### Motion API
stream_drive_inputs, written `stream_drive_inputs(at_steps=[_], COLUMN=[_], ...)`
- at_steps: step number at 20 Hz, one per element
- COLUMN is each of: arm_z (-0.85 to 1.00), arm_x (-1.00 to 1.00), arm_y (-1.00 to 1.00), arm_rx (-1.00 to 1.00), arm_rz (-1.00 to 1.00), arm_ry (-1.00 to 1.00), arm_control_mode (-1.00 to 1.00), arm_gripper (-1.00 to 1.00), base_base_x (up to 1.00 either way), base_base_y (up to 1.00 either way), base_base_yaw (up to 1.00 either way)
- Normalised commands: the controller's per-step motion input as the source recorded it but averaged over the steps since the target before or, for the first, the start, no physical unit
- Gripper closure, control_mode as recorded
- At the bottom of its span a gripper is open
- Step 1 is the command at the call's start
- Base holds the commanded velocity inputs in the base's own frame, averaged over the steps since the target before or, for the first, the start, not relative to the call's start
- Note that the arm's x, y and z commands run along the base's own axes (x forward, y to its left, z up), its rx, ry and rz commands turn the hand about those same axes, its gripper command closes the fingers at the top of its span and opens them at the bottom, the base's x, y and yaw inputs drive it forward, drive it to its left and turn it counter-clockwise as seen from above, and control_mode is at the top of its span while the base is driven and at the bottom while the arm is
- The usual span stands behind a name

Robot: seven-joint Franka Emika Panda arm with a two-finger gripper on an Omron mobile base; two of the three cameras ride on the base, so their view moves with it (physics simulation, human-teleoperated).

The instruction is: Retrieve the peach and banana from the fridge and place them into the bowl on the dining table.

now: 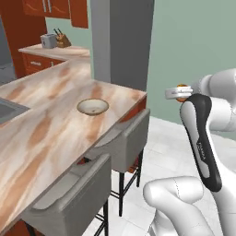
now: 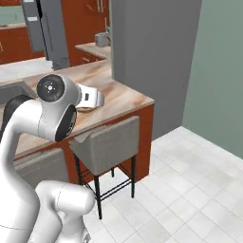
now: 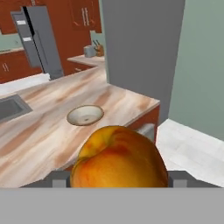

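1. my gripper (image 3: 118, 181) grips the round orange-red peach (image 3: 119, 162), jaws spread wide around it, out over the floor short of the marbled beige and reddish-brown dining table (image 1: 46, 124).
2. the shallow tan bowl (image 1: 92, 106) sits empty near the table's far end, well apart from my hand.
3. i judge the risk is letting go early: the ball-shaped fruit would hit the table, roll off, or catch a grey chair (image 1: 126, 138).
4. my fingertips hide behind the peach; in the right base view my own arm covers the bowl. the tall grey fridge (image 3: 39, 41) stands far behind, its contents too small to tell.
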Motion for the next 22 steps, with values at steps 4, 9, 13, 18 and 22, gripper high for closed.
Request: stream_drive_inputs(at_steps=[4, 9, 13, 18, 22], arm_z=[0.0, 0.0, 0.0, 0.0, 0.0], arm_x=[0.0, 0.0, 0.0, 0.0, 0.0], arm_y=[0.0, 0.0, 0.0, 0.0, 0.0], arm_rx=[0.0, 0.0, 0.0, 0.0, 0.0], arm_rz=[0.0, 0.0, 0.0, 0.0, 0.0], arm_ry=[0.0, 0.0, 0.0, 0.0, 0.0], arm_control_mode=[1.0, 1.0, 1.0, 1.0, 1.0], arm_gripper=[1.0, 1.0, 1.0, 1.0, 1.0], base_base_x=[1.0, 1.0, 1.0, 1.0, 1.0], base_base_y=[-0.7, -0.53, -0.11, 0.0, 0.0], base_base_yaw=[0.42, 0.41, 0.4, 0.41, 0.47])
